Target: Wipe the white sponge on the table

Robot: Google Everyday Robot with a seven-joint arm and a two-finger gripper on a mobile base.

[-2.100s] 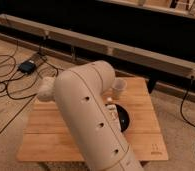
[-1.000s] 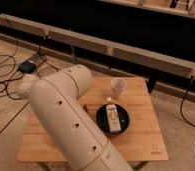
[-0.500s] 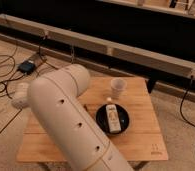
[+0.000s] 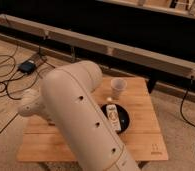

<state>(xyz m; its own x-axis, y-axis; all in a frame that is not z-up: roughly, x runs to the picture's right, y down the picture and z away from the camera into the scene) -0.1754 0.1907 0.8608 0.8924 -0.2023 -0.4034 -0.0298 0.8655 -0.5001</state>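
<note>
Here, arm [image 4: 81, 115] hides closed end effector; cup [image 4: 117, 88], black plate [image 4: 126, 119] alongside.

- The arm [image 4: 86, 120] fills the middle of the view as one thick cream link, rising from the bottom edge up and to the left.
- The link ends at the top in a broad rounded elbow [image 4: 76, 82], and a row of small dark holes runs along its side.
- A smaller rounded joint [image 4: 32, 104] juts out to the left, just below the elbow.
- The gripper does not show; it is behind the arm's bulk or outside the view, with its fingers closed together.
</note>
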